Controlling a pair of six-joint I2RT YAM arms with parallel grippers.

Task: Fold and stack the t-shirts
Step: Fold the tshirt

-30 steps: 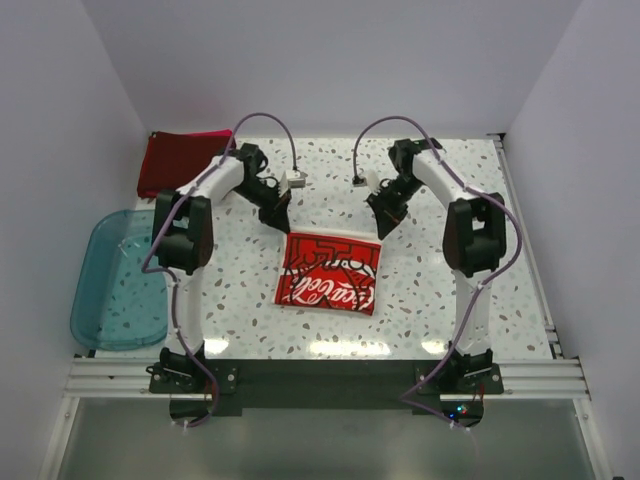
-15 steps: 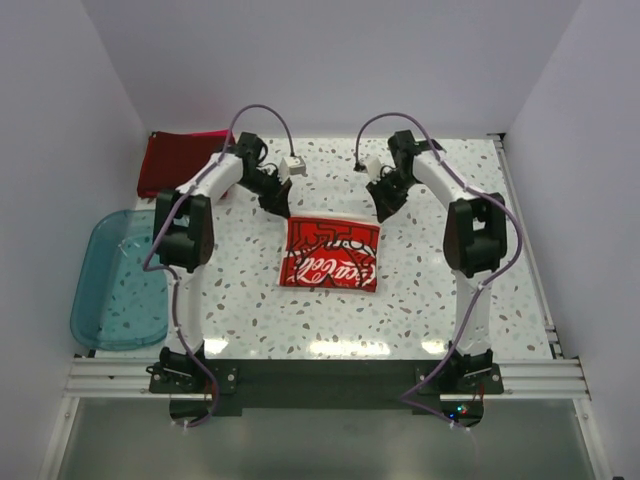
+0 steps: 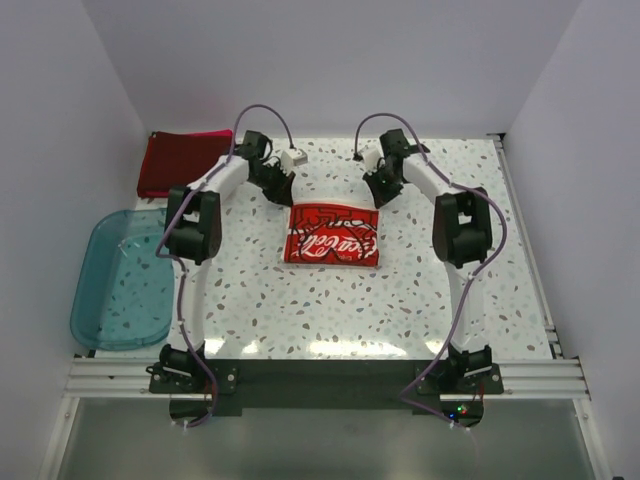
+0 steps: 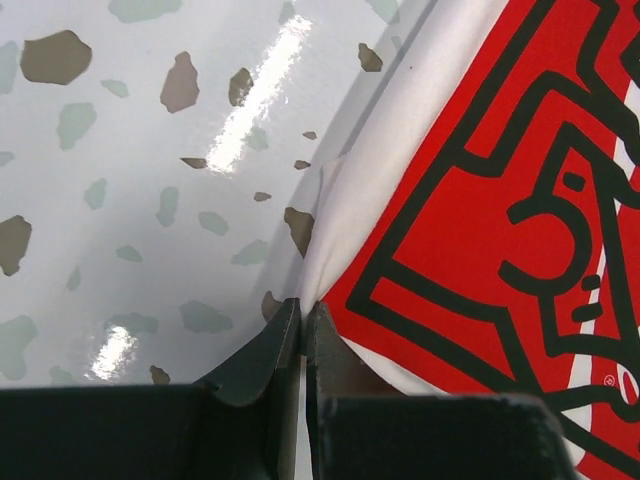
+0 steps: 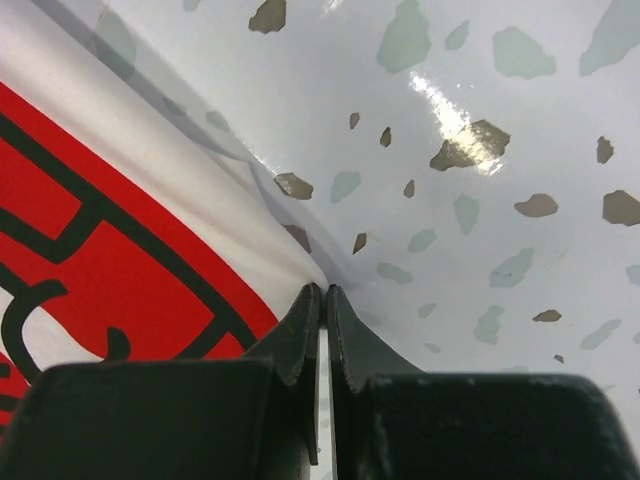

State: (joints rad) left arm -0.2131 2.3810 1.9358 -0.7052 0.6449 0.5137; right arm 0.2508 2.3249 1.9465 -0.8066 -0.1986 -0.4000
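The cream-white t-shirt (image 3: 332,236) with the red print panel and white script lies folded on the speckled table's middle. My left gripper (image 3: 285,195) is shut on its far left corner; the left wrist view shows the jaws (image 4: 302,305) pinching the white edge (image 4: 330,225). My right gripper (image 3: 378,197) is shut on its far right corner; the right wrist view shows the jaws (image 5: 324,292) pinching white cloth (image 5: 200,200). A dark red shirt (image 3: 180,163) lies folded at the far left, with a pink one (image 3: 208,134) showing under its far edge.
A translucent teal plastic tub (image 3: 118,280) sits at the left edge of the table. White walls close in at the back and both sides. A metal rail (image 3: 320,378) runs along the near edge by the arm bases.
Both grippers have moved toward the far side of the table, dragging the cream-white shirt with them. The shirt now lies farther back and looks shorter front to back.
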